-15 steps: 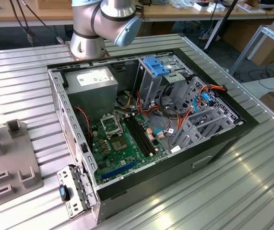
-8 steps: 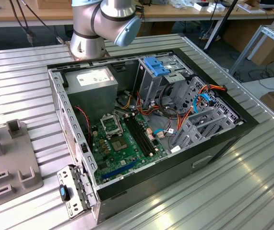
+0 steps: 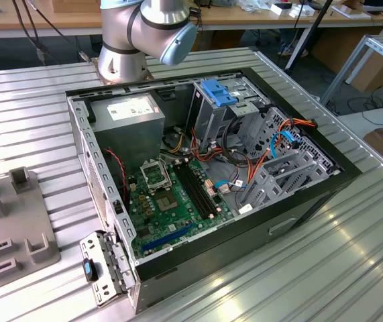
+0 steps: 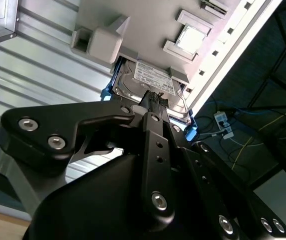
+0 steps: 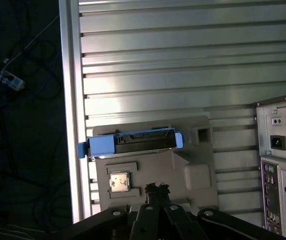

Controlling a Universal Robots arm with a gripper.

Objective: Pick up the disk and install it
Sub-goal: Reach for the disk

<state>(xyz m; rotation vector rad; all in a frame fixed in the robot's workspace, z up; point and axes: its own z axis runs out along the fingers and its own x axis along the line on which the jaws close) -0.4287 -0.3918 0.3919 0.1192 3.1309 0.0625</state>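
Overhead, the gripper (image 5: pixel 157 189) hangs with its jaws pressed together, holding nothing. The disk (image 5: pixel 132 142) rests in the grey holder (image 5: pixel 180 160) on the slatted table (image 5: pixel 158 75).

Room stands open above the disk (image 5: pixel 132 142), which sits on edge in a grey fixture (image 5: pixel 183 155) at the desk (image 5: pixel 158 65) edge. Raised blocks (image 5: pixel 197 175) on the fixture stand near it. Bare ribbed desk lies between the fixture and the computer case (image 3: pixel 298 208). Inside the case, loose cables (image 3: pixel 211 144) crowd the drive cage (image 3: pixel 221 107). The arm base (image 3: pixel 121 60) stands just beyond the far wall.
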